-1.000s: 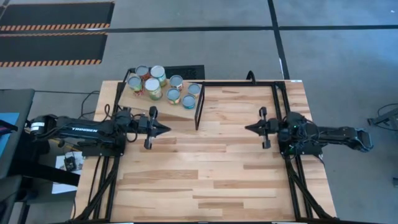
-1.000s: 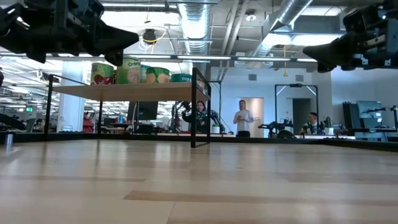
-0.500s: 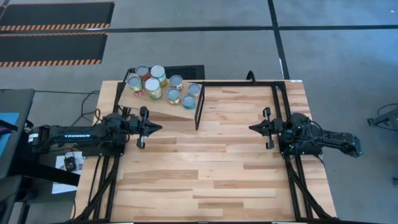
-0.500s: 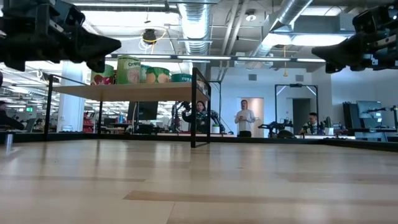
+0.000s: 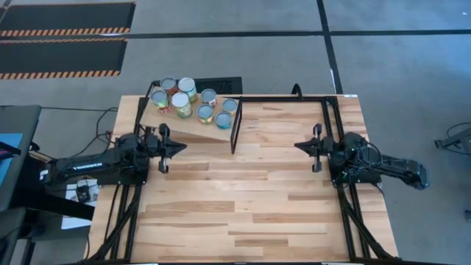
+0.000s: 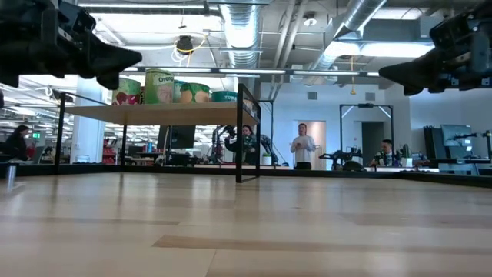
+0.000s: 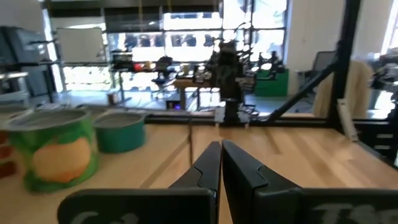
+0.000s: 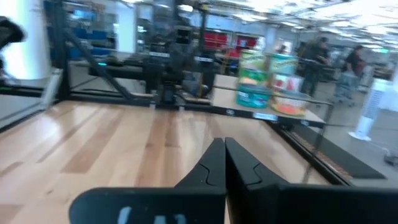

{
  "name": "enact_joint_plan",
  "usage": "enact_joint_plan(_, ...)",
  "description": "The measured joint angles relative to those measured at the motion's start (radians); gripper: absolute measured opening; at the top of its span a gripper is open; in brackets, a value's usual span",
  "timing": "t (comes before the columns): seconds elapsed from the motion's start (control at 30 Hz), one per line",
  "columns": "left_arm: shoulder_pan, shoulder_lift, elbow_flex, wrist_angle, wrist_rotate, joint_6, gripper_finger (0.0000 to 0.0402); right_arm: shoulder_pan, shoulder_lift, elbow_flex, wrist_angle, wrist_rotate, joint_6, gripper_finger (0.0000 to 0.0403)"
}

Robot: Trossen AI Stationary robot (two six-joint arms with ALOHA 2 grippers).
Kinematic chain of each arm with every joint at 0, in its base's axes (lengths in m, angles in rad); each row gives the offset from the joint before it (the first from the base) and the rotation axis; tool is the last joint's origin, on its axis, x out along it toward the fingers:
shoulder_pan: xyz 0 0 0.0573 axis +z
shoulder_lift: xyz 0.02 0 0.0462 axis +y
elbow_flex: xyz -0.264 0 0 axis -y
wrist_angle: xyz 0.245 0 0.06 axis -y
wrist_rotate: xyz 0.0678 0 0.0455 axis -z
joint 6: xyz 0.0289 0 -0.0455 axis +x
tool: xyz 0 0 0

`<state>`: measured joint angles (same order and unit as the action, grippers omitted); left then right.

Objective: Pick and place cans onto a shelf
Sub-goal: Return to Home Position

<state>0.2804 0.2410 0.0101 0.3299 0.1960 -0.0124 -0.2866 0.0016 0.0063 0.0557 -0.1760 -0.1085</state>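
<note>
Several cans [image 5: 193, 101] with round silvery tops stand upright on the small sloping light-wood shelf [image 5: 204, 129] at the table's far left; in the low view they show as green and red tins [image 6: 163, 86] on the board. A green can [image 7: 57, 149] shows in the left wrist view. My left gripper [image 5: 184, 145] is shut and empty, above the table just near of the shelf. My right gripper [image 5: 297, 146] is shut and empty, above the table's right side, pointing toward the left.
A black metal frame [image 5: 237, 124] stands upright at the shelf's right end and runs along the table's far edge [image 5: 287, 99]. Bare planked tabletop [image 5: 243, 199] lies between and near of both arms. People stand in the room beyond the table [image 6: 300, 146].
My left gripper has drawn back toward the table's left edge and a little toward the far edge, staying shut. My right gripper has shifted slightly toward the right edge and then toward the far edge, staying shut. The cans have kept still.
</note>
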Motion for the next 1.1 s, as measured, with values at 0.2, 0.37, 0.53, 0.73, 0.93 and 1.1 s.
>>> enact_joint_plan(0.2, 0.013, -0.113, -0.001, -0.109, -0.029, -0.001, 0.0004, -0.031, 0.000, 0.000, -0.011, 0.030, 0.028, 0.0008)
enact_joint_plan(0.37, 0.013, -0.242, -0.002, -0.210, -0.047, -0.007, 0.0004, -0.038, 0.000, 0.000, -0.015, 0.047, 0.030, 0.0009)
enact_joint_plan(0.53, 0.012, -0.239, -0.003, -0.257, -0.049, -0.006, 0.0004, -0.037, 0.006, 0.000, -0.018, 0.047, 0.029, 0.0022)
enact_joint_plan(0.73, 0.012, -0.239, -0.003, -0.233, -0.051, 0.013, 0.0004, -0.037, 0.006, -0.001, -0.018, 0.047, 0.030, 0.0036)
enact_joint_plan(0.93, 0.012, -0.235, -0.003, -0.238, -0.079, 0.030, 0.0004, -0.037, 0.004, -0.001, -0.018, 0.047, 0.030, 0.0037)
enact_joint_plan(1.1, 0.012, -0.233, -0.003, -0.292, -0.136, -0.017, 0.0004, -0.037, 0.004, -0.001, -0.018, 0.047, 0.030, 0.0038)
